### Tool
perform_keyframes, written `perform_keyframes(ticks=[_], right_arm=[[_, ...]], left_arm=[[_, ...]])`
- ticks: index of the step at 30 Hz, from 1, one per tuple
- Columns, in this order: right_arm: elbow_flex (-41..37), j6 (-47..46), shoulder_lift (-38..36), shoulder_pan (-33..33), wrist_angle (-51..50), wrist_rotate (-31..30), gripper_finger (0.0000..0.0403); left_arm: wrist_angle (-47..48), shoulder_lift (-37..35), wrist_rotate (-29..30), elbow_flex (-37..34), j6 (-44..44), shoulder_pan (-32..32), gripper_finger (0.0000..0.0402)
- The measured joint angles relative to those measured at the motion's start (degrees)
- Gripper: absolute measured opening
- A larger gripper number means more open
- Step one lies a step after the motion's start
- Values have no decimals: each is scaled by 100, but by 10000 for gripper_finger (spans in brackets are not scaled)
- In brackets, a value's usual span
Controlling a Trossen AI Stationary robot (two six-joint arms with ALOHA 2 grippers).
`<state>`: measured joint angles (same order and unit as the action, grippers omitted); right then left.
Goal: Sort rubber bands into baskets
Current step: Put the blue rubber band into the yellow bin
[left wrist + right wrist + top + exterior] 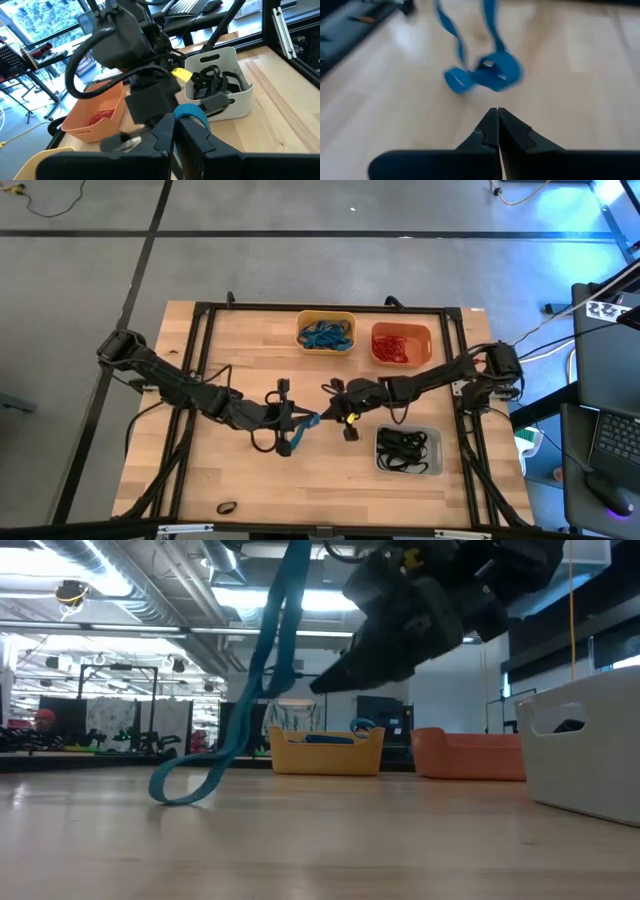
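My left gripper is over the table's middle, shut on a blue rubber band that hangs down to the wood. My right gripper is just right of it, shut and empty; it points at the band's lower loop. At the far side, the yellow basket holds blue bands and the orange basket holds red ones. The pale grey basket at the right front holds black bands. One black band lies on the wood near the front left. My left gripper pinches the top of the blue band's loop between its two shut fingers. The band hangs slack below the fingers as a long loop. Its lower end lies on the table.
Black frame rails run along the table's left, right and far sides. The right arm's wrist is close in front of my left gripper. Bare wood lies toward the near edge.
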<state>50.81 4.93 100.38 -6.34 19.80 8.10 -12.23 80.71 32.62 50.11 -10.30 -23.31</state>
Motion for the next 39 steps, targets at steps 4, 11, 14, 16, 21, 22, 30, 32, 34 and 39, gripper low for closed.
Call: perform_keyframes(ticks=[4,11,14,16,21,22,30,32,34,39], right_arm=[[1,3,308,-8,403,-74,6],[2,0,445,-2,818,-90,5],[11,-17,446,-54,1284,500,5],[97,-65,446,-141,1425,792,5],[303,66,443,-318,1277,538,5],[329,153,441,-326,1129,355,5],[588,262,395,-302,-221,-663,5],[632,284,395,-306,-447,-791,5],[632,280,395,-305,-535,-857,5],[632,302,395,-300,-893,-915,5]], left_arm=[[-29,0,-1,0,2,7,17],[-33,0,-2,0,-9,6,17],[-31,0,-2,0,-11,4,17],[-31,0,-2,0,-8,4,17],[-29,0,-2,0,-3,4,17],[-27,0,-2,0,-3,4,17],[2,-2,-2,0,0,4,17],[2,-2,-2,0,-5,4,17],[0,-2,-2,0,-5,4,17],[2,-2,-2,0,-7,4,17]])
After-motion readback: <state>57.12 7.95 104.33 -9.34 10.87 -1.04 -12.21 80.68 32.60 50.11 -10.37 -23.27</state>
